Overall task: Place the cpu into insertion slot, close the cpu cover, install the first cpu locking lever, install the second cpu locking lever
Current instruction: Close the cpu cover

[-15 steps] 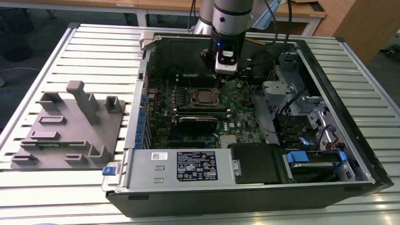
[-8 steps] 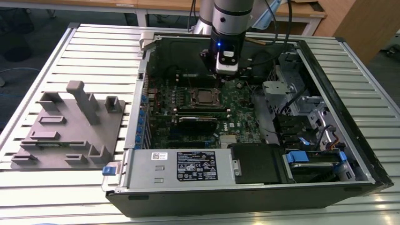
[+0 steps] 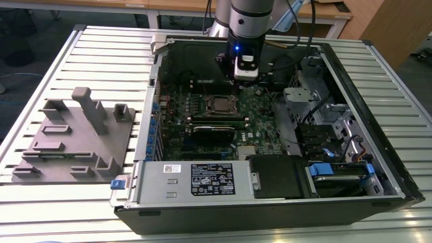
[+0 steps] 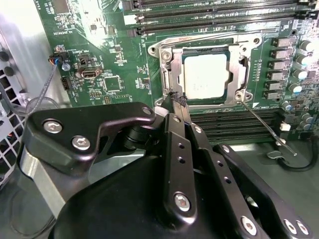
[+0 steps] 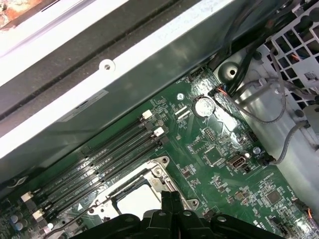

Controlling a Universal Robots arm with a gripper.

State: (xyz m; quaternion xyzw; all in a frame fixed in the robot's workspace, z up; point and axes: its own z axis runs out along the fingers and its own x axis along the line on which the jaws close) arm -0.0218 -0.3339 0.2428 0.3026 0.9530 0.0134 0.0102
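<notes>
In the exterior view we see the open computer case [image 3: 378, 101] lying on the slatted bench [image 3: 101, 50], taking up the centre and right of the frame. A grey fixture [image 3: 74, 142] stands at the left. The arm comes down from the upper centre, and the gripper [image 3: 244, 76] hangs inside the case just above the picture's middle. The cpu [image 3: 219, 105] lies close below it and slightly toward the exterior view's left.

In the second wrist view the cpu [image 4: 204, 75] sits flat in the insertion slot [image 4: 207, 50], silver top up, on the green motherboard [image 4: 114, 50]. We judge the cpu cover [image 4: 172, 67] to be down around it.

The gripper [image 4: 177, 99] is clenched, its fingers pressed together with nothing visible between them. Its tips rest at one corner of the cover frame, so the chip lies just beyond and to one side of them.

A thin locking lever [image 4: 264, 124] runs slantwise from the neighbouring corner out across the board, away from the socket. We judge it to be unlatched. In the first wrist view the gripper [image 5: 170, 195] likewise points at the socket's edge.
</notes>
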